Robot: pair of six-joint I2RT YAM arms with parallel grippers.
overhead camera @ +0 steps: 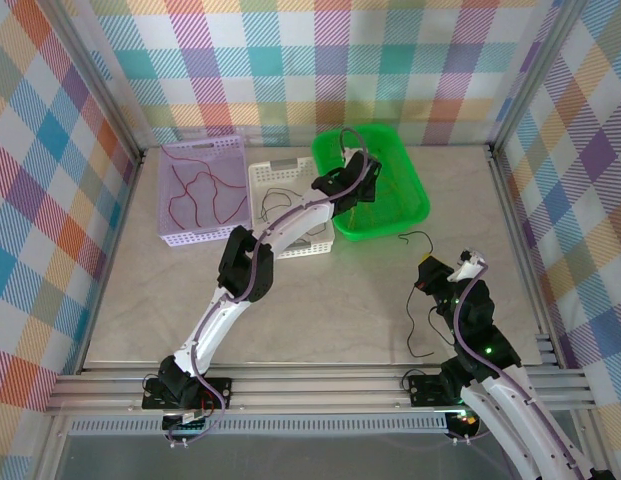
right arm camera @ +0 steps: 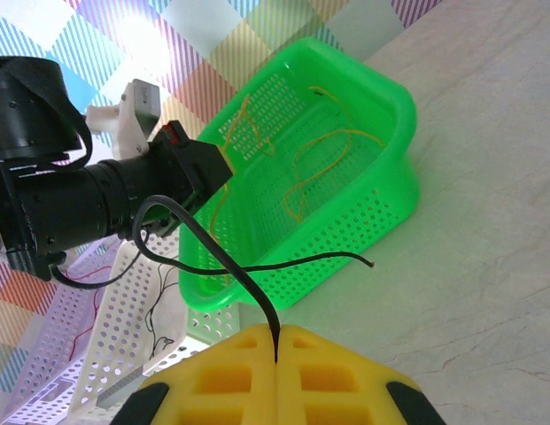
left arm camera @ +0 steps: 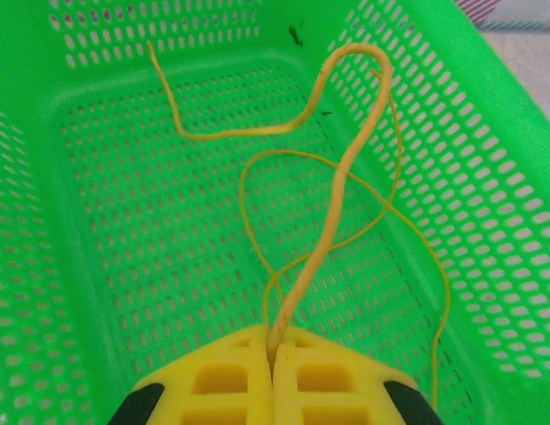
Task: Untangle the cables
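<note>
My left gripper [left arm camera: 275, 347] is inside the green basket [left arm camera: 44, 221], shut on a yellow cable [left arm camera: 335, 204] that rises from the jaws and curls over at the far end. Thinner yellow cables [left arm camera: 257, 164] lie looped on the basket floor. My right gripper [right arm camera: 276, 341] is shut on a black cable [right arm camera: 205, 233], which loops left and crosses itself, its free end pointing right over the table. From above, the left gripper [overhead camera: 358, 172] is over the green basket [overhead camera: 415, 210] and the right gripper [overhead camera: 426, 272] is just right of centre, with the black cable [overhead camera: 422, 237] trailing around it.
A lilac basket [overhead camera: 175, 235] at the back left holds red cables [overhead camera: 195, 190]. A white basket [overhead camera: 265, 180] beside it holds a thin black cable [overhead camera: 280, 200]. The left arm's wrist [right arm camera: 62, 204] hangs over the green basket's [right arm camera: 381, 204] rim. Checked walls enclose the table.
</note>
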